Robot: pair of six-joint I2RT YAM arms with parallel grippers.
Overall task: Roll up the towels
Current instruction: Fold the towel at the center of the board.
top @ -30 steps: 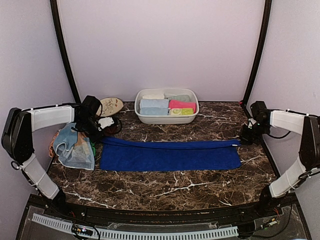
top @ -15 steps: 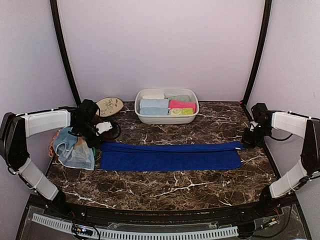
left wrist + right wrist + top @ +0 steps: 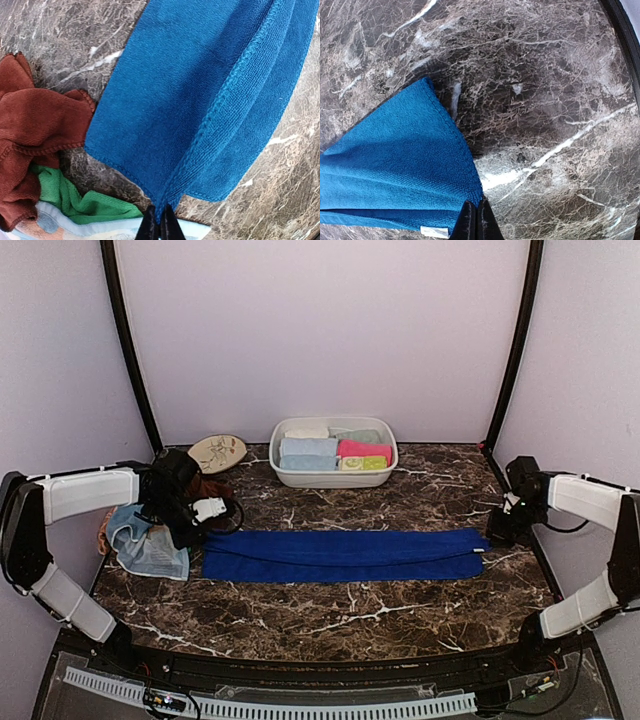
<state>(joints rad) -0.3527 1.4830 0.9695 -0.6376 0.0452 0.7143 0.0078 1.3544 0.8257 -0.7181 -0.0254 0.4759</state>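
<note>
Seen from above, the royal blue towel lies folded into a long, narrow band across the middle of the bench. Its long axis runs from the left edge toward the right edge, parallel to the near edge. The left arm reaches in low from the left edge, forearm nearly level, wrist tipped down over the towel's left end. The right arm does the same from the right edge at the towel's right end. A heap of towels sits by the left edge. A white tub holding more towels stands at the middle of the far edge, with a leaf-patterned plate to its left. In the left wrist view, the left jaws are pressed together, pinching the corner of the royal blue towel where its folded layers meet. A rust-brown towel and a green towel lie bunched just beside it. In the right wrist view, the right jaws are pressed together on the opposite corner of the royal blue towel. A small white label shows at the hem, with no writing that can be read.
</note>
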